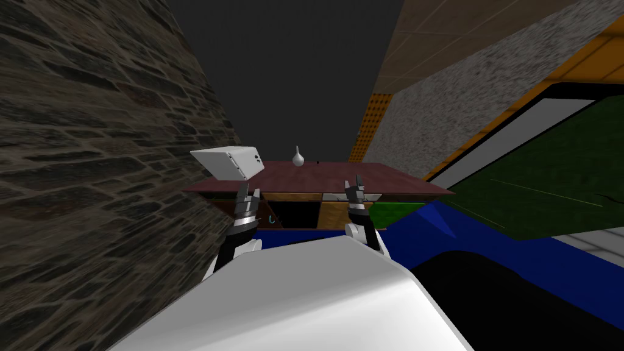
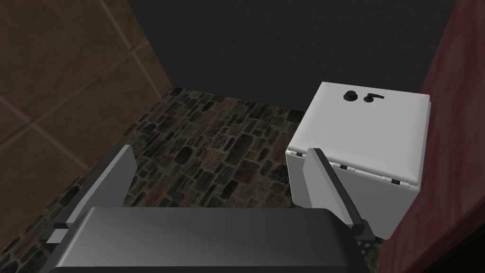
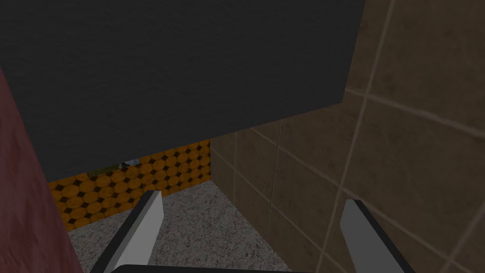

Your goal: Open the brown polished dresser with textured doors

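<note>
The dresser [image 1: 341,177] stands right in front of me, with a reddish-brown top. Its front has an orange-brown door panel [image 1: 332,213] beside a black opening [image 1: 298,213]. My left gripper [image 1: 248,194] hangs open at the dresser's front left, just below a white box [image 1: 228,161] that sits on the top. In the left wrist view the open left gripper [image 2: 222,185] holds nothing, and the white box [image 2: 369,132] lies close beside one finger, on the dresser top [image 2: 445,142]. My right gripper [image 1: 354,184] is raised at the dresser's front edge. The right gripper [image 3: 255,232] is open and empty, next to the dresser top [image 3: 28,213].
A stone wall [image 1: 91,152] runs close along my left. A small white vase [image 1: 297,157] stands at the back of the dresser top. To the right lie a blue floor area [image 1: 487,244] and a green panel [image 1: 548,183]. An orange patterned wall [image 3: 142,175] stands beyond.
</note>
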`<state>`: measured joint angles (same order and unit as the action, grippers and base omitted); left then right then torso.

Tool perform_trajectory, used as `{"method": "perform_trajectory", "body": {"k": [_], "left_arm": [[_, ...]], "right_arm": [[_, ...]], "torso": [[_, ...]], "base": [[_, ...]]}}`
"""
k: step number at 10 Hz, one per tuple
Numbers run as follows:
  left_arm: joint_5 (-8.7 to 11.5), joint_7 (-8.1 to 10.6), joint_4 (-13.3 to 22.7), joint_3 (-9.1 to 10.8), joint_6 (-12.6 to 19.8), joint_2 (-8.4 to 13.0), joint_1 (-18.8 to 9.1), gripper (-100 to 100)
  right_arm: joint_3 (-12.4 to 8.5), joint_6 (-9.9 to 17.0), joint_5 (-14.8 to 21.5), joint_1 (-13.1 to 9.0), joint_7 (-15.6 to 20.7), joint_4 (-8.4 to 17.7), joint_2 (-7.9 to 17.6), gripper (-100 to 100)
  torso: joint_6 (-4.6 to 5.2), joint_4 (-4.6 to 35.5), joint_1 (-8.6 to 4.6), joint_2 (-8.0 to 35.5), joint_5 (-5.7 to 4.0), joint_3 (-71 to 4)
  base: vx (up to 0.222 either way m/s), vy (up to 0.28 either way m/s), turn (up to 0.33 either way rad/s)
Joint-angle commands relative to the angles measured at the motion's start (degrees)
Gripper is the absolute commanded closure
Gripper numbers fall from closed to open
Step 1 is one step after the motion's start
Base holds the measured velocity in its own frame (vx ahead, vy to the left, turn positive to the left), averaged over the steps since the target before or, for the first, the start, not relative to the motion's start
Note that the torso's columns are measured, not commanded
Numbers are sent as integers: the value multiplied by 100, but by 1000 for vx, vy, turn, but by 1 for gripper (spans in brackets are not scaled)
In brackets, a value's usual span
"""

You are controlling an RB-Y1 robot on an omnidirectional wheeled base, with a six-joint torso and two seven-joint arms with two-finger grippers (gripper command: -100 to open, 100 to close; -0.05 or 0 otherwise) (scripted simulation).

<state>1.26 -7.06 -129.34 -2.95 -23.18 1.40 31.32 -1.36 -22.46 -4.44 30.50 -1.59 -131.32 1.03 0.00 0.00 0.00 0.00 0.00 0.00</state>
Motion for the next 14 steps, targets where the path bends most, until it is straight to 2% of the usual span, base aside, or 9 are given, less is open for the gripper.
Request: {"method": "perform_trajectory", "body": {"k": [1,9,10,11,14], "left_arm": [[0,0,0,0,0,0,0,0],[0,0,-2,0,-1,0,0,0],[0,0,-2,0,-1,0,0,0],[0,0,0,0,0,0,0,0],[0,0,1,-1,0,-1,0,0]], "right_arm": [[0,0,0,0,0,0,0,0],[0,-1,0,0,0,-2,0,0],[-2,49,98,2,31,15,201,-100],[-5,98,198,4,63,32,342,-100],[-23,328,671,16,214,100,771,-100]], "torso": [[0,235,0,232,0,-467],[0,3537,0,3539,0,-7073],[0,3960,0,3962,0,-7919],[0,4149,6,4155,2,-8314],[0,4227,10,4227,3,-8456]], "base": [[0,0,0],[0,0,0],[5,21,2],[-3,47,-1],[-8,85,-6]]}}
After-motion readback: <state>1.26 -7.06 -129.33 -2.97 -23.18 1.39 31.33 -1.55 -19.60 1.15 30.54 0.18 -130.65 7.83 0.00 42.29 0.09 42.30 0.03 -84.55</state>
